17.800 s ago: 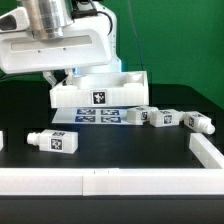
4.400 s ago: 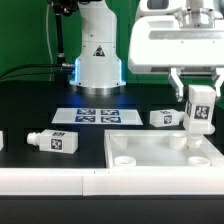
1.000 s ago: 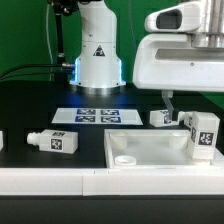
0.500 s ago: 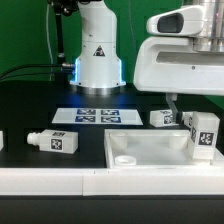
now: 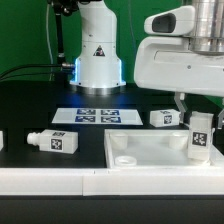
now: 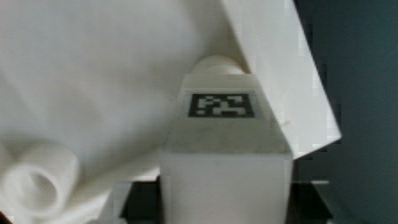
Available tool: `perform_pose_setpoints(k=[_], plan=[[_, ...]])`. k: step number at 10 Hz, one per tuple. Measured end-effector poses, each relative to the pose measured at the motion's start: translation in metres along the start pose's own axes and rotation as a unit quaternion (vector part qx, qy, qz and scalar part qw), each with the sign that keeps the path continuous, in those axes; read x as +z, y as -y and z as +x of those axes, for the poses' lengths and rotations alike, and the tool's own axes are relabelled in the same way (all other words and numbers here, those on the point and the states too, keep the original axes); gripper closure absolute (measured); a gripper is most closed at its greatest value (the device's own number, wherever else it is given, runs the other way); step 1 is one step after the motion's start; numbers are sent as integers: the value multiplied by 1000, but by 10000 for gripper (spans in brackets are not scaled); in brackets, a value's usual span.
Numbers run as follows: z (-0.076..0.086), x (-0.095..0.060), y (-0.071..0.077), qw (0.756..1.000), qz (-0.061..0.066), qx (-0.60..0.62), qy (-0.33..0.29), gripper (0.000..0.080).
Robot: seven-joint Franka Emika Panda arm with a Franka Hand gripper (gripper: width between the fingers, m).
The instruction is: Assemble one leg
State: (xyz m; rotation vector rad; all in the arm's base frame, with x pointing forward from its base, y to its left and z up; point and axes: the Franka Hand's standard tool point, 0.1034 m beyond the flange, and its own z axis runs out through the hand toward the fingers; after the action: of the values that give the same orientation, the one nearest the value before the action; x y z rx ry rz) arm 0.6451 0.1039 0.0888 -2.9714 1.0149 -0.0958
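Observation:
My gripper (image 5: 199, 118) is shut on a leg (image 5: 200, 138), a stubby white post with square tags, held upright at the corner of the white tabletop (image 5: 150, 157) on the exterior view's right. The leg's lower end is at the tabletop's surface; I cannot tell whether it is seated. In the wrist view the leg (image 6: 222, 150) fills the middle with its tag facing the camera, the gripper (image 6: 222, 200) closed on its sides and the tabletop (image 6: 107, 90) behind it. Three more legs lie on the table, two behind the tabletop (image 5: 165, 118) and one on the exterior view's left (image 5: 55, 142).
The marker board (image 5: 98, 116) lies flat in front of the robot base (image 5: 97, 60). A white rail (image 5: 60, 183) runs along the table's near edge. Part of another white piece (image 5: 2, 142) shows at the exterior view's left edge.
The gripper has picked up the leg, and it has moved to the exterior view's right. The tabletop now lies on the table at the exterior view's right; the other parts have not moved.

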Motion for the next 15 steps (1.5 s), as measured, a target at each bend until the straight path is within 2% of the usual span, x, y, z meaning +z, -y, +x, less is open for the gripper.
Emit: perform_pose_setpoints(k=[2, 3, 5, 6, 7, 8, 9, 10, 11, 12, 14, 15], plan=[[0, 0, -2, 992, -1, 124, 1, 514], [0, 0, -3, 980, -3, 199, 4, 514], [-2, 1, -4, 934, 22, 357, 3, 514], [-3, 0, -4, 929, 25, 370, 1, 514], [-3, 0, -5, 932, 25, 362, 1, 514], [-3, 0, -5, 937, 25, 348, 0, 414], [-3, 0, -4, 947, 22, 320, -2, 278], [-5, -1, 0, 970, 16, 244, -6, 278], [-4, -2, 8, 993, 10, 120, -18, 177], [-8, 0, 14, 999, 12, 36, -21, 157], [-8, 2, 15, 999, 12, -32, -24, 151], [-6, 2, 13, 996, 8, -84, -26, 151]])
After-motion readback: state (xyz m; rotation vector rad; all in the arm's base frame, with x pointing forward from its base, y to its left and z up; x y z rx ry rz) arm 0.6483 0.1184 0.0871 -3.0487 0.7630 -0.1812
